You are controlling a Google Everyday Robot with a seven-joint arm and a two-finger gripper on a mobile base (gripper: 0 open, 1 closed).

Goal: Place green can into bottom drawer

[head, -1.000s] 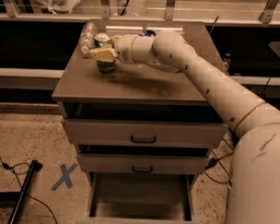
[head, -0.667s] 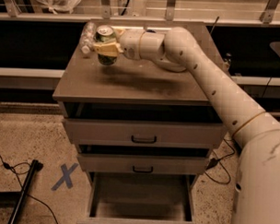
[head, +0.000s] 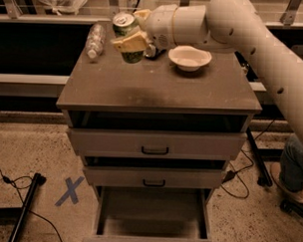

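The green can (head: 123, 22), dark green with a silver top, is held in my gripper (head: 128, 31), which is shut on its sides. The can hangs tilted a little above the back left of the cabinet top (head: 157, 86). My white arm (head: 235, 21) reaches in from the upper right. The bottom drawer (head: 151, 212) is pulled open at the foot of the cabinet, and its grey interior holds nothing. It lies well below and in front of the can.
A clear plastic bottle (head: 95, 40) lies left of the can. A white bowl (head: 189, 57) sits to its right. Two shallower drawers with black handles (head: 154, 151) stand slightly open. On the floor are blue tape (head: 69, 191), a black pole (head: 25, 208) and cables.
The gripper has lifted the green can off the cabinet top and carried it slightly up and right. The arm has risen, and the white bowl now shows.
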